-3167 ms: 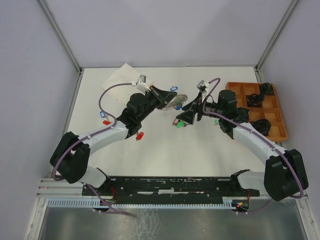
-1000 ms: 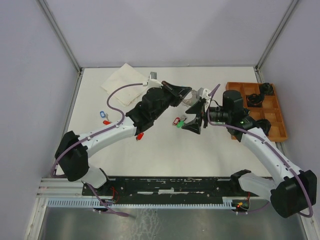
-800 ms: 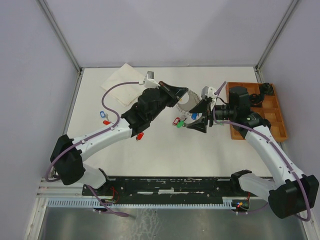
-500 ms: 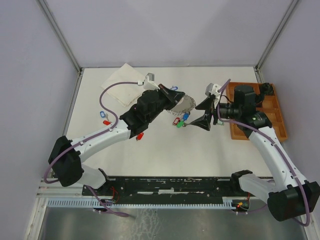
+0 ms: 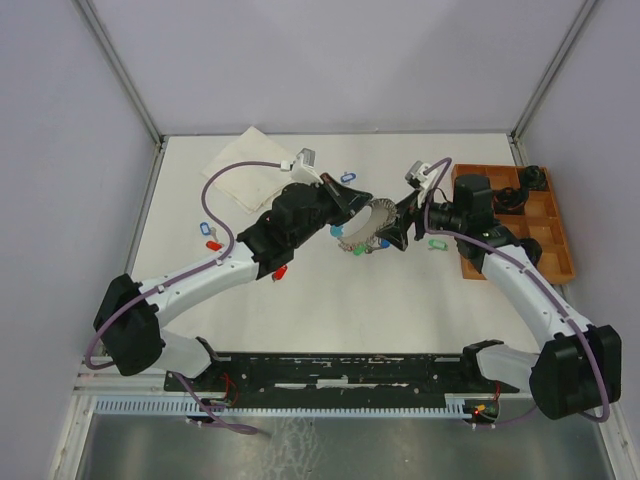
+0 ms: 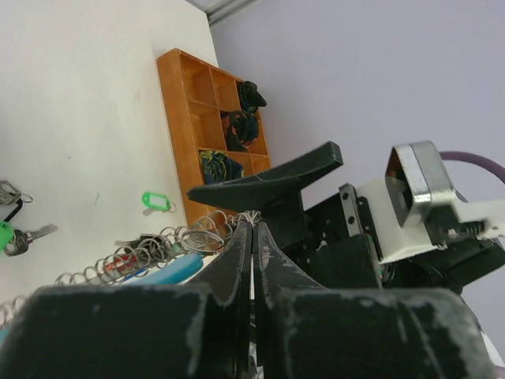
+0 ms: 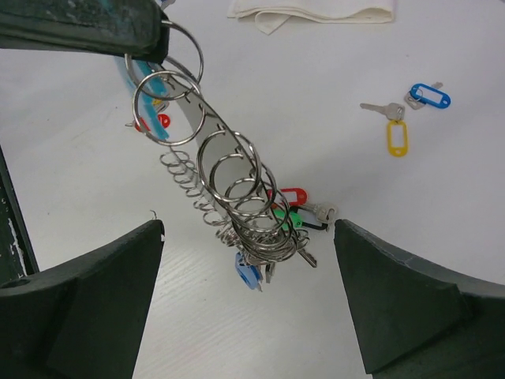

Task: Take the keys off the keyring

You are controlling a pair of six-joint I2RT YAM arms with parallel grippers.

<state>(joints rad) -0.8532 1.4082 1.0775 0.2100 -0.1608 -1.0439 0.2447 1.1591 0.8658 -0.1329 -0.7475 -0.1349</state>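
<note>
Step in hand: the left gripper (image 6: 252, 237) is holding the keyring (image 7: 237, 185) up off the table while the right gripper (image 5: 398, 226) is lining up on it. With some keys already lying loose, this looks like the middle of the job.
Left fingers: they are pinching shut on a wire ring at the top end of the keyring.
Right fingers: they are standing wide apart, gripping nothing.
Keyring: it is hanging as a slanted coil of wire rings with a light-blue band, to the left of the orange tray (image 5: 558, 262), near it but not touching.
Keys on the ring: the keys (image 7: 268, 260) are bunching at the low end of the coil, the end farther from the tray's far corner; a blue tag is showing there. Whether they are resting on the table I cannot tell.
Ring against right fingers: in the right wrist view the coil is sitting between the two open fingers, touching neither.
Loose keys: a green-tagged key (image 5: 435, 243) is lying just beside the tray's left wall; a blue-tagged key (image 5: 347, 177) is lying well to the tray's left.
Next move: probably closing the right fingers on the keyring, then opening the left grip to hand it over.
</note>
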